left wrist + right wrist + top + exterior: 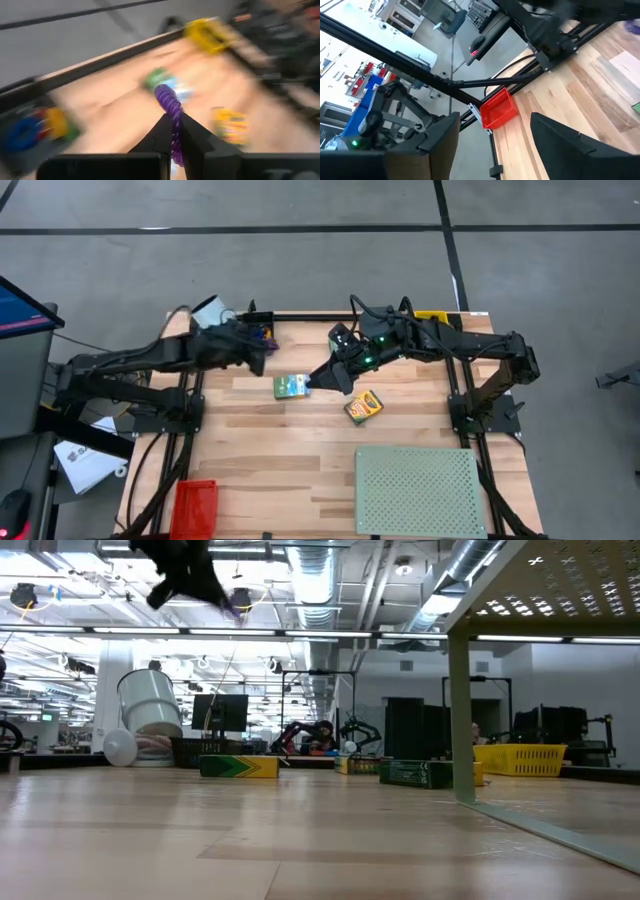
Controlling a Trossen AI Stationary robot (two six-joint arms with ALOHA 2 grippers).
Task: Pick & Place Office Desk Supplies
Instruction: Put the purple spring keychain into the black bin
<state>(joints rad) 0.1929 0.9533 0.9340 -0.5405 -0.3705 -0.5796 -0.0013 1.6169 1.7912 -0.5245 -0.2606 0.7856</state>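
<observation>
My left gripper point(258, 350) is raised over the far left part of the table, shut on a purple spiral ring point(171, 109); the low view shows it high up point(215, 595). My right gripper point(322, 377) is open point(495, 142) just right of a green box point(290, 387) that lies flat on the table, and touches nothing. The yellow-orange crayon box point(364, 407) lies flat nearer the table's middle. More coloured rings point(30, 131) sit at the far left corner. My left gripper pinches the purple spiral ring point(175, 131) between its two shut fingers. The ring's coil sticks out past the fingertips point(162, 127). It is lifted clear of the table; a purple bit point(232, 608) shows beside the gripper in the low view.
A pale green perforated board point(420, 490) fills the near right part of the table. A red basket point(195, 505) stands at the near left corner, a yellow bin point(432, 315) at the far right edge. Bare wood point(270, 445) lies between.
</observation>
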